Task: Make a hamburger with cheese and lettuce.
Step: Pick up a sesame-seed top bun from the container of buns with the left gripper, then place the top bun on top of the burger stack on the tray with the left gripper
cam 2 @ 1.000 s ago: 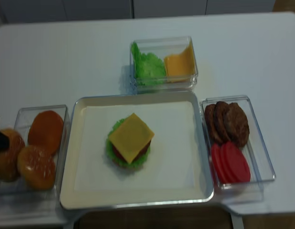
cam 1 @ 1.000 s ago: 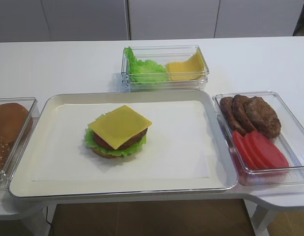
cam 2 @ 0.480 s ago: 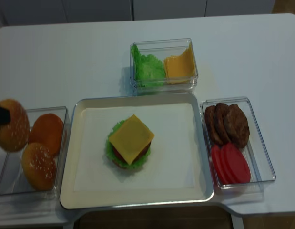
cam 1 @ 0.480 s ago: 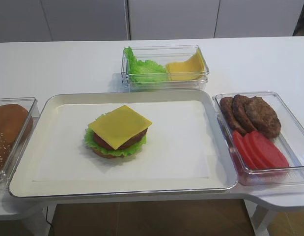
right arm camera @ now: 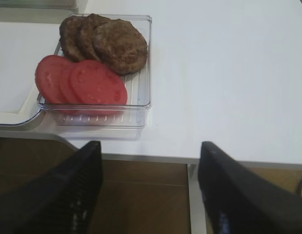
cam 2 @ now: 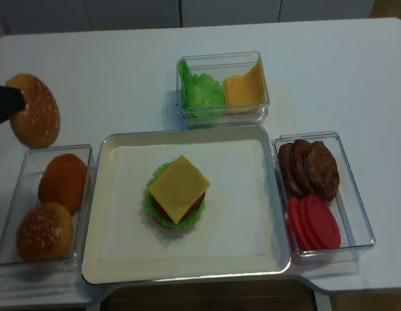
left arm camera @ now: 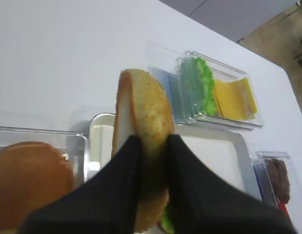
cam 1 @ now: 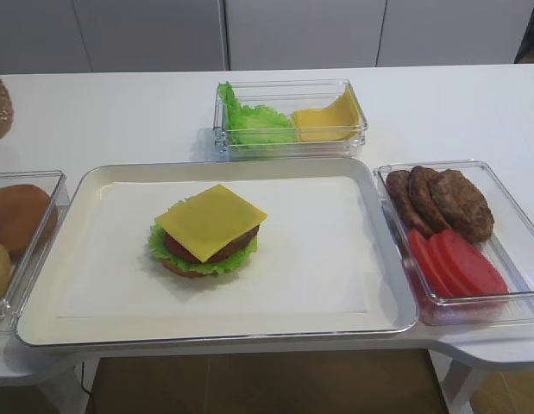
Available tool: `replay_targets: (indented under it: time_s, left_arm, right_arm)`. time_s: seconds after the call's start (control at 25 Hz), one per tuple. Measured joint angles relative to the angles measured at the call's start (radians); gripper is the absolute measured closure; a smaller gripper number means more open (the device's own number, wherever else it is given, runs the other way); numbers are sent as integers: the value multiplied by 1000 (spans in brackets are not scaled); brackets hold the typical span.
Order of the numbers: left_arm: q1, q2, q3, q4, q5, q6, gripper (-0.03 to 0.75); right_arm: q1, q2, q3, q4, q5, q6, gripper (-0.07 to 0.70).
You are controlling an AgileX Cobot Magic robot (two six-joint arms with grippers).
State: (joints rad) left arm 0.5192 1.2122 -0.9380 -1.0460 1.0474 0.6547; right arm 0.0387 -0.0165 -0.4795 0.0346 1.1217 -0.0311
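Domeless hamburger [cam 2: 177, 199], cheese [cam 2: 178, 187] topmost

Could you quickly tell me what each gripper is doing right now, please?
Left gripper: closed on a sesame bun top, lifted above the table.
Right gripper: open, holding nothing.

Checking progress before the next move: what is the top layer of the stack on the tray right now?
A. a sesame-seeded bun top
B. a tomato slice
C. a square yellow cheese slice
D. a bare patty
C. The cheese lies uncovered on top of the hamburger on the tray, while the sesame bun top is clamped in the left claw, up off to the tray's left.
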Motion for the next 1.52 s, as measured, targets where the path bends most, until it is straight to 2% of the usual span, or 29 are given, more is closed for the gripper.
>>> replay_targets:
  time_s: [0.28, 0.6, 0.72, 0.92, 1.2, 1.52]
  left_arm:
    - [-202, 0, 0, -18, 5, -17, 600]
    - [-393, 41, 0, -53, -1, -67, 601]
    - [-459, 70, 0, -78, -21, -69, 601]
    - [-551, 130, 0, -211, -97, -66, 601]
    - [-643, 262, 0, -292, -108, -44, 603]
    - [-648, 305, 0, -367, -69, -12, 603]
  right_arm:
    - [0, 0, 0, 0, 0, 0, 164]
    - [0, 0, 0, 0, 0, 0, 164]
    - [0, 0, 0, 0, 0, 0, 164]
    - [0, 0, 0, 0, 0, 0, 164]
    - [0, 0, 0, 0, 0, 0, 164]
    - [0, 0, 0, 0, 0, 0, 164]
